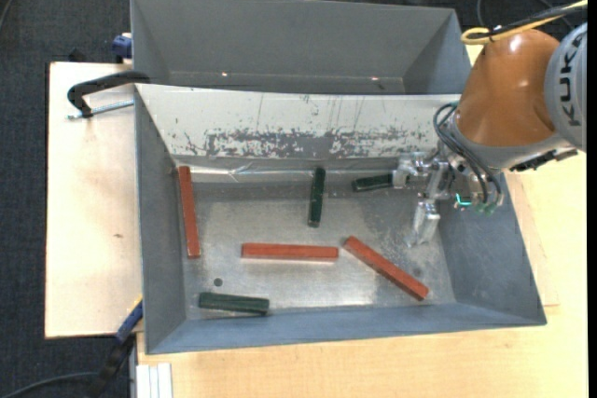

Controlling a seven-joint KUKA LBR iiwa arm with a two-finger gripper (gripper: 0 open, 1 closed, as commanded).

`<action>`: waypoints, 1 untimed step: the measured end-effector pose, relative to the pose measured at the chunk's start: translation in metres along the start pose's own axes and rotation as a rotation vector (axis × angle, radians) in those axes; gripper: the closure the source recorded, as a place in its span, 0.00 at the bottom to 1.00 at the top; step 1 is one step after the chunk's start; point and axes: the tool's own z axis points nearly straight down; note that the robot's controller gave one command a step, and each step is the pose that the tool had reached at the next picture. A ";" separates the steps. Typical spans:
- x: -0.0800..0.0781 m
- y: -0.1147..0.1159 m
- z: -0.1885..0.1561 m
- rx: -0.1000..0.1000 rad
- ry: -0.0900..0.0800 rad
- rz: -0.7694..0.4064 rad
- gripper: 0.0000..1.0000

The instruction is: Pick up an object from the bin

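Gripper (424, 233) at the bin's (154, 200) right — slanted stick (385, 267) just before it, other sticks (289, 251) leftward

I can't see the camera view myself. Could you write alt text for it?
A robot arm reaches from the right into a grey metal bin, its gripper at the right side, beside a short dark green bar. Three red bars and two more dark green bars lie scattered on the floor.
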 end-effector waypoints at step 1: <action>0.010 0.090 0.067 -0.004 -0.001 0.131 0.00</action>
